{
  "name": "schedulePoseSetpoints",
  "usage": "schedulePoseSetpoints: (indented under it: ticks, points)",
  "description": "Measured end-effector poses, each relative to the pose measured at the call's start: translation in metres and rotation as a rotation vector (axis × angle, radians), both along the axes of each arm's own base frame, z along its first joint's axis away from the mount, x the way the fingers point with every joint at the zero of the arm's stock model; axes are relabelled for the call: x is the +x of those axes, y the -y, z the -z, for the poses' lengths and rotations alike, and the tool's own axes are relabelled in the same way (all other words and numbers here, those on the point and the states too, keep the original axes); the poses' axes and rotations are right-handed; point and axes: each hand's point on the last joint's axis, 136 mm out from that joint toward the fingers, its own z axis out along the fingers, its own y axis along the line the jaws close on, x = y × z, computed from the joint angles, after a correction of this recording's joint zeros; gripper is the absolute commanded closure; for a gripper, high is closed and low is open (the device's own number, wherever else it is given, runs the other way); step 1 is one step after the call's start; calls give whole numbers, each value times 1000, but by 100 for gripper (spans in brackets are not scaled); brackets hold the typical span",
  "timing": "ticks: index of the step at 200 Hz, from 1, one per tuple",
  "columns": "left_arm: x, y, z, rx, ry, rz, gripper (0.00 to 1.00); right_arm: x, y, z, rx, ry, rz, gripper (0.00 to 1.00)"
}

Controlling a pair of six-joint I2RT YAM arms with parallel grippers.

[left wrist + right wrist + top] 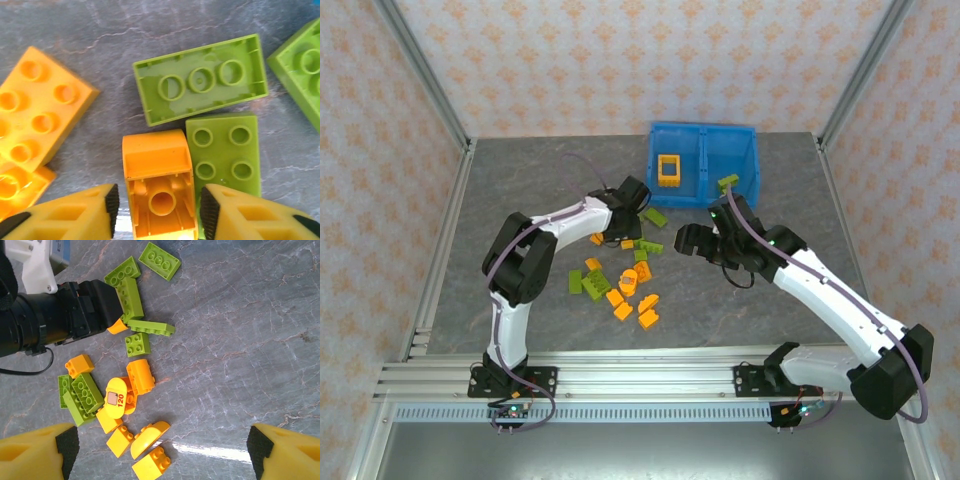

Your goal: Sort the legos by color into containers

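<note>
Grey marbled tabletop point(520, 180), patterned walls around it; the legos point(623, 283) lie scattered near its middle. The blue bin point(705, 132) sits at the far edge, with an orange-yellow frame piece point(668, 170) in its left compartment. From where I stand, the left gripper point(160, 212) straddles an orange brick point(157, 165) with its hollow underside showing. Its jaws are parted, with slim gaps on either side, and are not gripping yet. A green brick point(225, 155) lies just beside it, so I'd close squarely and lift straight, lest that neighbour drag along. The right gripper point(162, 445) hangs wide open and empty.
</note>
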Motion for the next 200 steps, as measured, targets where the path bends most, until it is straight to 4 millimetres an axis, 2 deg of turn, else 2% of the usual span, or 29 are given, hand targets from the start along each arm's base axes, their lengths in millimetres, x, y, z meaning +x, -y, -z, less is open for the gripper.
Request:
schedulePoseSetpoints:
  ticks: [27, 57, 88, 139, 152, 163, 200]
  points:
    - [-15, -13, 10, 30, -36, -4, 48, 0, 0, 3, -7, -10, 0, 11]
    - [-22, -18, 17, 51, -60, 7, 48, 1, -1, 5, -11, -16, -1, 11]
    - [-22, -18, 17, 55, -60, 13, 69, 1, -1, 5, -12, -16, 0, 11]
    - [-23, -18, 9, 48, -53, 17, 73, 1, -1, 5, -11, -14, -1, 12]
    - [-20, -16, -8, 33, -28, 17, 73, 1, -1, 1, 0, 0, 0, 11]
    - [-10, -10, -34, 3, 24, 18, 73, 2, 0, -7, 19, 34, 5, 11]
    - [45, 28, -155, -140, 307, 50, 73, -1, 14, -44, 90, 185, 53, 11]
